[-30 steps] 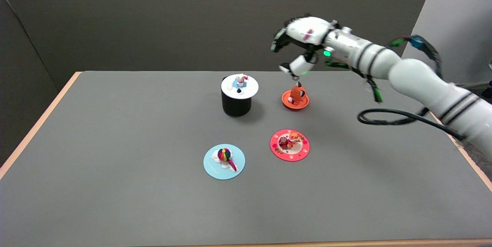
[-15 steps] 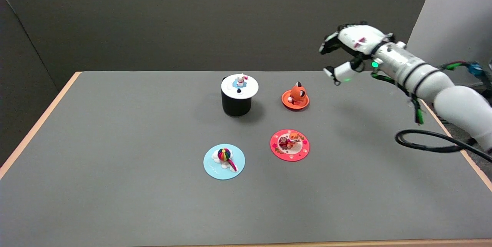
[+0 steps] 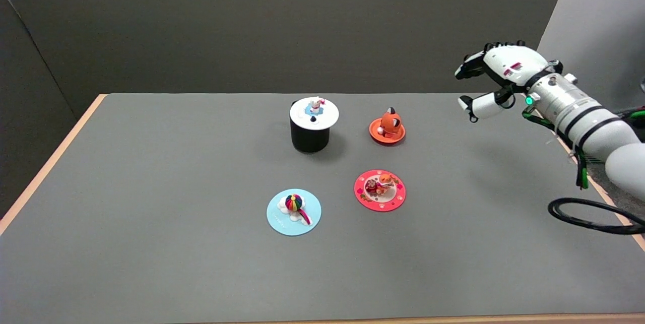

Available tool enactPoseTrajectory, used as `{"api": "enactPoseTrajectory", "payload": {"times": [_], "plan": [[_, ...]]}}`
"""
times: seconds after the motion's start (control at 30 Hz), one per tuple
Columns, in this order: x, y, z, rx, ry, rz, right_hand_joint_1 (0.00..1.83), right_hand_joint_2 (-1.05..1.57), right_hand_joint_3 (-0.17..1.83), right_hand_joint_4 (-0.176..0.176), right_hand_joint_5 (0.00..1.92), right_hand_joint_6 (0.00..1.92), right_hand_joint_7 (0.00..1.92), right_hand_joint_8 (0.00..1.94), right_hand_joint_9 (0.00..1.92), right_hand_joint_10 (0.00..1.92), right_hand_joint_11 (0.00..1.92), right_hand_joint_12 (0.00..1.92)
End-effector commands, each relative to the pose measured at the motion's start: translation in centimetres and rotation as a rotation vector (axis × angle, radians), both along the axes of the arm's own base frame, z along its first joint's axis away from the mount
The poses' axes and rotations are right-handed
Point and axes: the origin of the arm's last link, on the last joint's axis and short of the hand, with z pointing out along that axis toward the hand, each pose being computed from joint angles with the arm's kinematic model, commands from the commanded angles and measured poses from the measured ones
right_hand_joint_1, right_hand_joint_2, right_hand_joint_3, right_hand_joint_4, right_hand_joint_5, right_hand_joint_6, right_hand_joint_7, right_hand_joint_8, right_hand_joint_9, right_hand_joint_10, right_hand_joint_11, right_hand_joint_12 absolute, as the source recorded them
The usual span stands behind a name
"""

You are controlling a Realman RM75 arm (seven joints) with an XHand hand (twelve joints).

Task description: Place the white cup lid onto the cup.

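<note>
Grey worktop (image 3: 151, 188): white lid (image 3: 314, 112) already sat on the cup (image 3: 310, 138); hand (image 3: 491, 79) at 2 o'clock, fingers apart, empty.

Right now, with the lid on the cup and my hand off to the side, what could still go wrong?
1. The white lid overhangs the black cup on the right; whether it is seated cannot be told, so a bump might tip it off.
2. The right hand hangs empty above the table's far right; dropping it straight down could strike the surface.
3. The black cable loops by the table edge and might snag as the arm moves.
</note>
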Motion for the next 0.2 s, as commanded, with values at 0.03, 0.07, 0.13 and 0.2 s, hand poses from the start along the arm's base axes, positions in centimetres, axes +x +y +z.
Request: {"api": "enactPoseTrajectory", "payload": {"times": [0.03, 0.07, 0.13, 0.2], "plan": [[-1.27, 2.35, 0.70, -0.059, -0.042, 0.022, 0.87, 0.62, 0.92, -0.068, 0.80, 0.28, 0.85, 0.21, 0.81, 0.23, 0.36, 1.04], [-1.35, 2.37, 0.64, -0.060, -0.043, 0.024, 0.87, 0.62, 0.91, -0.068, 0.79, 0.28, 0.85, 0.21, 0.81, 0.23, 0.36, 1.04], [-1.35, 2.41, 0.46, -0.056, -0.044, 0.025, 0.87, 0.62, 0.91, -0.069, 0.79, 0.28, 0.86, 0.21, 0.81, 0.23, 0.36, 1.05], [-1.39, 2.42, 0.17, -0.053, -0.044, 0.032, 0.87, 0.62, 0.91, -0.070, 0.79, 0.28, 0.86, 0.21, 0.81, 0.23, 0.35, 1.05]]}}
